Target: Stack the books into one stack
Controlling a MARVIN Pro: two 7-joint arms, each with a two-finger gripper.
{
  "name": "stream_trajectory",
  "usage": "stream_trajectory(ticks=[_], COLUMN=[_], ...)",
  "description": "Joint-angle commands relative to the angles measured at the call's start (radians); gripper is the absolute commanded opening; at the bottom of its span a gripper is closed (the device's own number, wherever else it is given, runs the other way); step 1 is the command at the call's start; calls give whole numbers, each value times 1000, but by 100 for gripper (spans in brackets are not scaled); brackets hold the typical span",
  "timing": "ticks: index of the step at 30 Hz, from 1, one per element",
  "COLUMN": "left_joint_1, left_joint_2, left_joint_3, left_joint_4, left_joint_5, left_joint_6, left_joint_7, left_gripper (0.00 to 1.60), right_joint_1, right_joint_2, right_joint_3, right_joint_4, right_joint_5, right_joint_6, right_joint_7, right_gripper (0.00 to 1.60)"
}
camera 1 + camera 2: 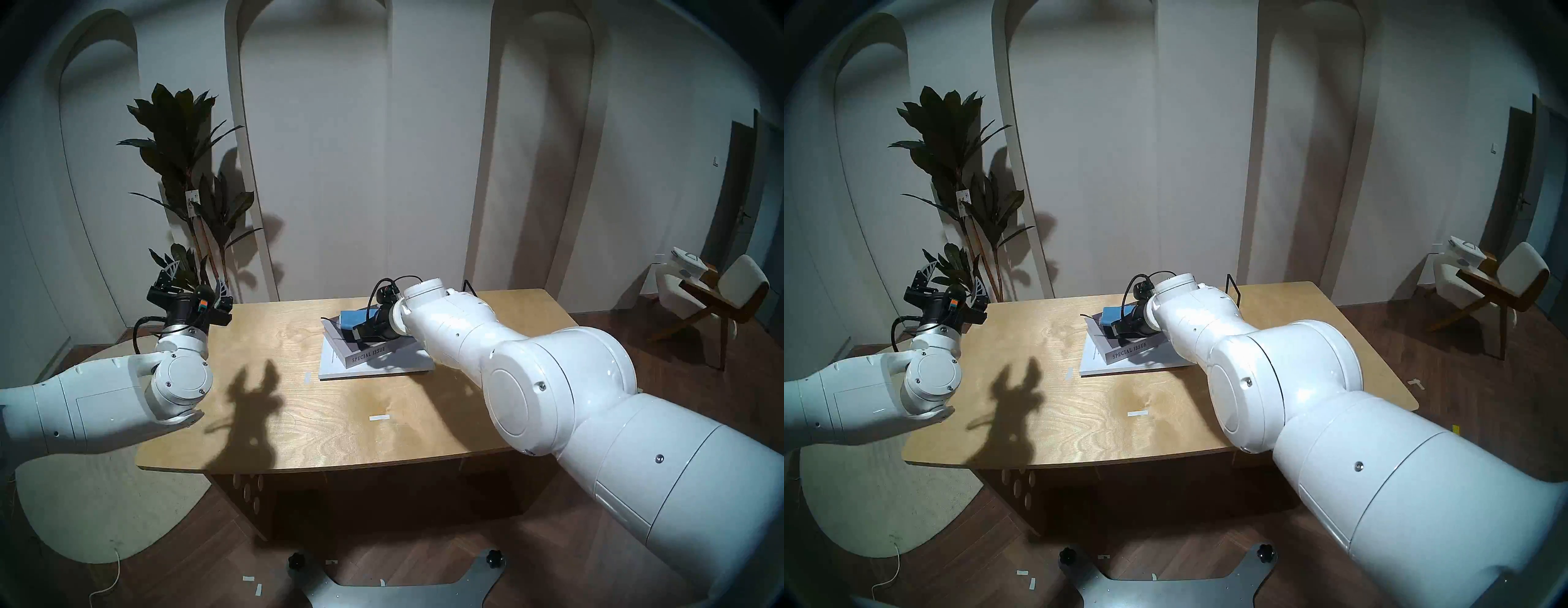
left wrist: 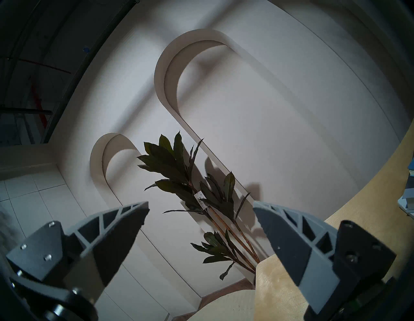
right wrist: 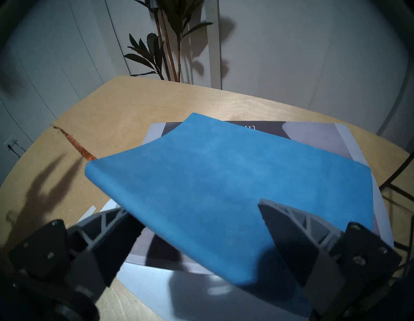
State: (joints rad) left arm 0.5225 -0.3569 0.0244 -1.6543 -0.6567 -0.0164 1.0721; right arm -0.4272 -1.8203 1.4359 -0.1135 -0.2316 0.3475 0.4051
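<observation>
The books lie in one stack near the table's middle. The large white book [image 1: 333, 366] [image 3: 145, 280] is at the bottom. On it rests the thick grey book [image 1: 369, 352] [image 1: 1129, 349] [image 3: 313, 134] with "SPECIAL ISSUE" on its spine. The blue book [image 1: 354, 317] [image 1: 1113, 315] [image 3: 212, 179] is on top, its near end slightly raised. My right gripper [image 3: 197, 208] is open around that near end, one finger under the cover and one finger [image 3: 291, 235] over it. My left gripper [image 1: 195, 282] [image 2: 200, 204] is open and empty, raised beyond the table's far left corner.
A brown ribbon [image 3: 74, 143] trails from the books onto the wooden table [image 1: 275, 382]. A black wire rack [image 1: 1233, 288] stands behind my right arm. A tall plant [image 1: 186, 170] stands behind the left corner. A chair [image 1: 721, 297] is at the far right. Tape marks [image 1: 379, 417] dot the tabletop.
</observation>
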Motion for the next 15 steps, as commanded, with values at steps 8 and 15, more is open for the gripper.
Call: stream_trajectory(ticks=[8,15], left_joint_1=[-19,-19], left_joint_2=[2,2], left_joint_3=[-15,-15], left_joint_4=[-1,-1], left_joint_5=[4,4], left_joint_6=[1,0], left_joint_7=[2,2], left_gripper=[160,160], right_joint_1=[-6,29], right_joint_2=[-103,-92], right_joint_3=[-37,-35], right_joint_4=[-1,-10], right_joint_5=[-38,-41], right_joint_6=[-13,20], right_joint_7=[-20,-45], right_gripper=[160,160])
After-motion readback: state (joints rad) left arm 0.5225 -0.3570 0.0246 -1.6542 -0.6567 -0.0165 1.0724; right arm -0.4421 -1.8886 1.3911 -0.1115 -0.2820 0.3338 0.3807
